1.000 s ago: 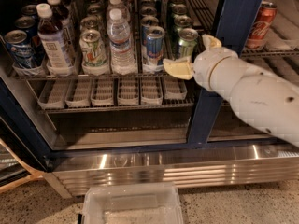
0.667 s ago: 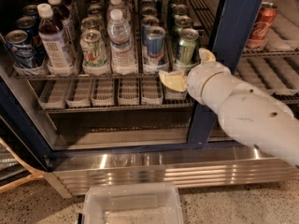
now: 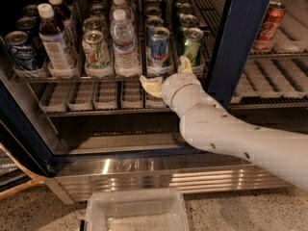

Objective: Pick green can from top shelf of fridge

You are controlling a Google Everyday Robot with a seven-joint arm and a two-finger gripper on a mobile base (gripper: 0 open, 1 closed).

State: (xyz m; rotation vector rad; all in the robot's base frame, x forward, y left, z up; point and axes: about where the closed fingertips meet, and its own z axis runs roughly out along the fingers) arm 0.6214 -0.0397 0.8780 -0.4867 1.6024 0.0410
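The green can [image 3: 192,45] stands upright at the front of its lane on the top shelf [image 3: 72,76] of the fridge [image 3: 240,42], just left of the dark blue door post. More green cans line up behind it. My gripper [image 3: 168,75] is open at the shelf's front edge, slightly below and left of the can. One pale finger [image 3: 185,64] reaches up by the can's base. The other finger [image 3: 151,86] points left under the blue-and-silver can [image 3: 159,47]. Nothing is held between them.
On the same shelf stand a water bottle [image 3: 125,42], a whitish can with a green logo [image 3: 96,49], a dark bottle [image 3: 55,42] and a blue can [image 3: 19,49]. A red can [image 3: 267,25] sits behind the right door. Empty lane trays [image 3: 91,95] sit below. A clear plastic bin [image 3: 137,211] lies on the floor.
My gripper has slid left and a little down along the shelf's front edge, from directly in front of the green can to below and left of it. The cans have not moved.
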